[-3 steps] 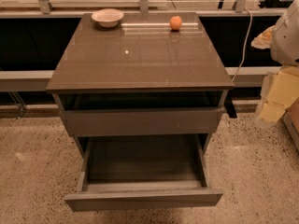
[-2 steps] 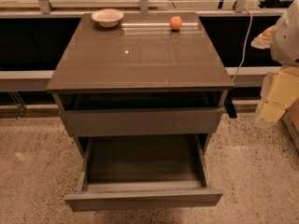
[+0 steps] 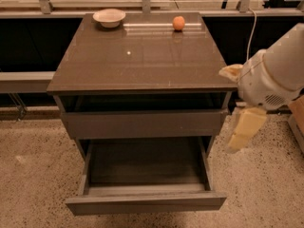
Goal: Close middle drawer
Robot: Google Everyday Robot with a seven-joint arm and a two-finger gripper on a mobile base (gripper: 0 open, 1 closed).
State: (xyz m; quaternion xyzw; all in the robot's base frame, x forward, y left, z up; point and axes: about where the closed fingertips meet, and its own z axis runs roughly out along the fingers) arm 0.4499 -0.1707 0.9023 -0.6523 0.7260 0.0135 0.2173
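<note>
1. The end effector (image 3: 245, 129) hangs at 3 o'clock of the worktop (image 3: 142, 61), a little above its height. It is set fully open.
2. The middle drawer (image 3: 145, 203) stands pulled out at 6 o'clock. Its long axis runs 9 to 3 and its front faces 6.
3. Risk: a push on its right corner may skew and jam it.

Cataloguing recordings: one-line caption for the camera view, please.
Middle drawer pulled out; gripper hangs right of the cabinet, not touching the drawer; bowl and orange on top.
</note>
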